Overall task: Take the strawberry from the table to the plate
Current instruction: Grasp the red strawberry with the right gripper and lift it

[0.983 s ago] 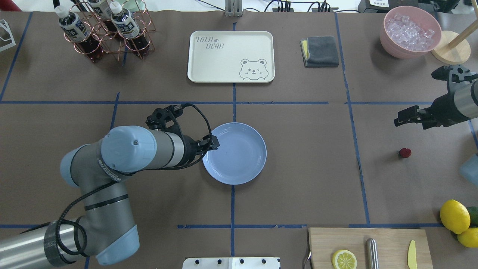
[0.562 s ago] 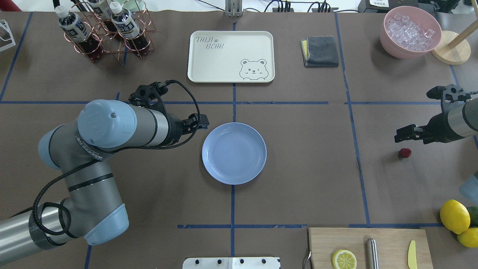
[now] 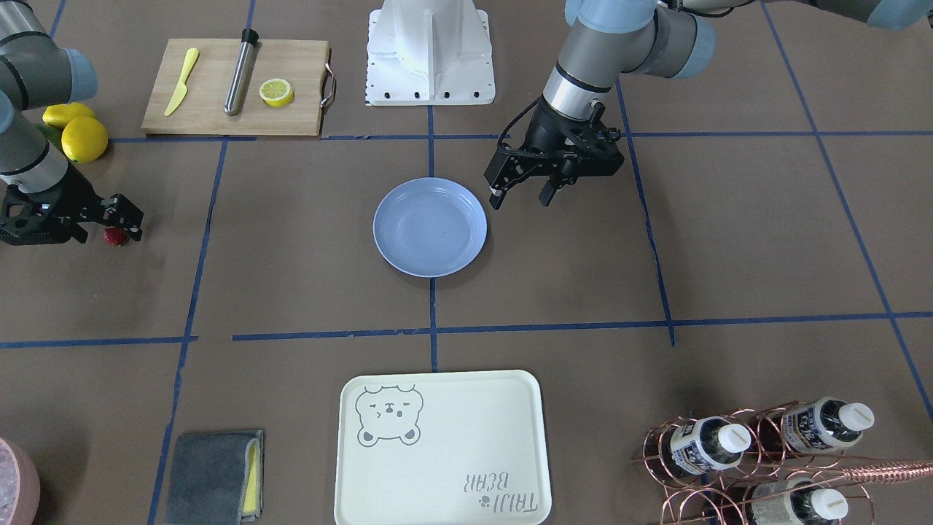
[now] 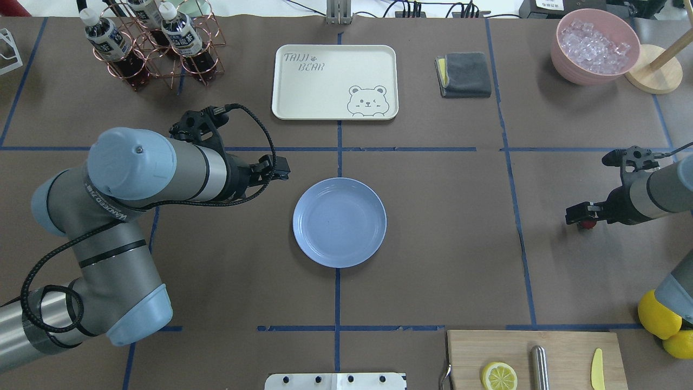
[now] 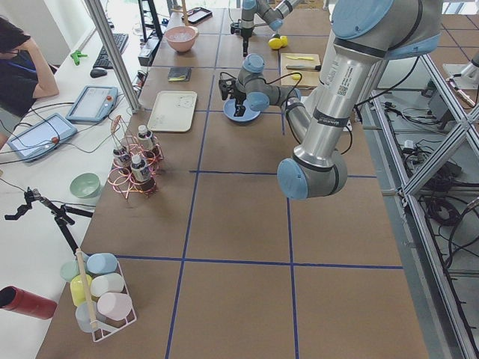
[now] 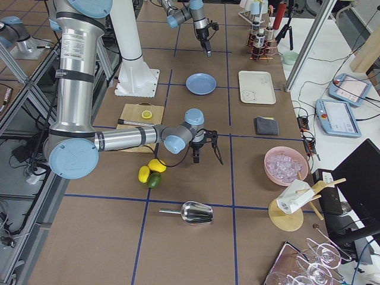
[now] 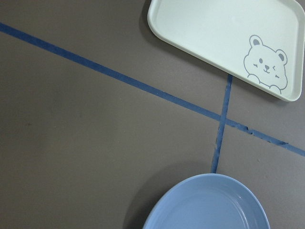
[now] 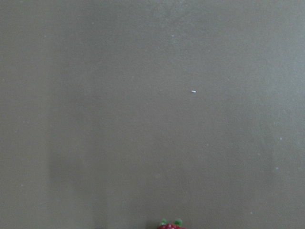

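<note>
The strawberry point(image 4: 585, 223) lies on the brown table point(image 4: 444, 244) at the right, small and dark red, and is partly covered from overhead. My right gripper point(image 4: 580, 214) hangs open directly over it, fingers either side point(image 3: 124, 219). The berry point(image 3: 113, 236) peeks out below the fingers, and its green top point(image 8: 170, 224) shows at the bottom edge of the right wrist view. The pale blue plate point(image 4: 339, 222) sits empty mid-table. My left gripper point(image 3: 520, 197) is open, holds nothing and hovers just beyond the plate's edge on the robot's left.
A cream bear tray point(image 4: 334, 81) lies behind the plate. A cutting board point(image 4: 563, 346) with a lemon half and knife is at the front right, whole lemons point(image 4: 658, 314) beside it. A pink ice bowl point(image 4: 595, 46), grey cloth point(image 4: 464, 74) and bottle rack point(image 4: 151, 49) line the far edge.
My left gripper pulled back off the plate's left rim, away to the left. My right gripper came down and forward until it covers the strawberry.
</note>
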`<action>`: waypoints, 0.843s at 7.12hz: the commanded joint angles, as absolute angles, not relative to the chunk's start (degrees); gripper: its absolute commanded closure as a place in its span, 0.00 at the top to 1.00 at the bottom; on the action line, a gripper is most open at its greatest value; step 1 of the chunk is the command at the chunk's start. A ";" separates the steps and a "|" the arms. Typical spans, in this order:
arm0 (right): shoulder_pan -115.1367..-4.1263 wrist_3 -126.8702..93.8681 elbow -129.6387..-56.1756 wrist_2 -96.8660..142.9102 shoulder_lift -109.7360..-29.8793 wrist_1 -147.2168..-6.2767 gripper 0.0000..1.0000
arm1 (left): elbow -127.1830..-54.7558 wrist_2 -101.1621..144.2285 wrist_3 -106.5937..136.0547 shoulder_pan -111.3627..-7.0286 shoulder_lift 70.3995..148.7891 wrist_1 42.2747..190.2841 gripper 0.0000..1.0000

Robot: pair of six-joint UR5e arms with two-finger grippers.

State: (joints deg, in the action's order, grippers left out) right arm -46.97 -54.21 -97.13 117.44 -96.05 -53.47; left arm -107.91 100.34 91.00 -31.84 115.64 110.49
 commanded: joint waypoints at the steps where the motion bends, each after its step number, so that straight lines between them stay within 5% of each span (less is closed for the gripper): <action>1: -46.76 -54.23 -97.12 117.77 -95.71 -53.17 1.00 | -107.93 100.46 90.97 -31.99 115.49 110.48 1.00; 3: -46.93 -54.23 -97.29 117.77 -96.06 -53.17 0.94 | -108.02 100.46 90.97 -31.91 115.58 110.48 1.00; 6: -47.02 -54.14 -97.82 117.77 -96.50 -53.17 0.41 | -108.02 100.37 90.97 -31.90 115.58 110.48 1.00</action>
